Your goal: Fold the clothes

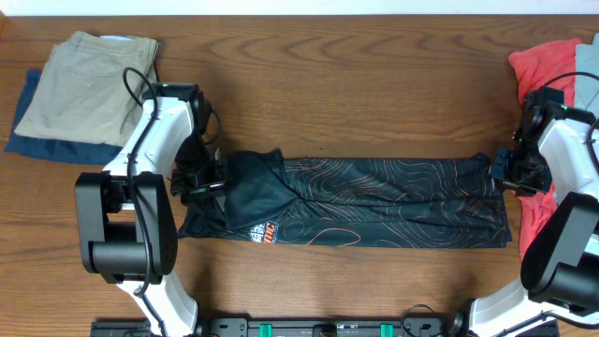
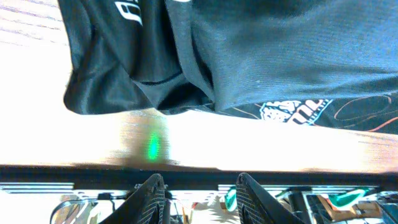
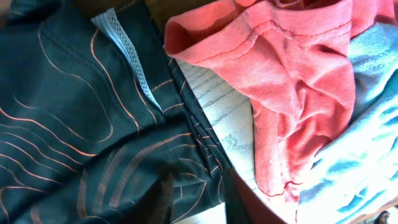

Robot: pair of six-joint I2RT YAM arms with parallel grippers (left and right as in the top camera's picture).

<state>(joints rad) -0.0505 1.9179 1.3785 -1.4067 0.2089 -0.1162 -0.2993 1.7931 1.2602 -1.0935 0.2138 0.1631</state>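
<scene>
The black jersey (image 1: pixel 374 201) with orange contour lines lies across the middle of the table as a long folded strip, a logo near its front left. My left gripper (image 1: pixel 201 180) is at its left end. In the left wrist view the jaws (image 2: pixel 200 190) are open and empty. My right gripper (image 1: pixel 510 175) is at the jersey's right end. In the right wrist view its blurred fingers (image 3: pixel 202 196) are apart and straddle the jersey's edge (image 3: pixel 81 112), which lies flat.
Folded khaki trousers (image 1: pixel 89 84) lie on a dark blue garment (image 1: pixel 23 140) at the back left. A red shirt (image 1: pixel 547 61) and a light blue garment (image 1: pixel 588 89) are heaped at the right edge, close to the right gripper; both also show in the right wrist view, the red shirt (image 3: pixel 292 81) and the light blue garment (image 3: pixel 360 155).
</scene>
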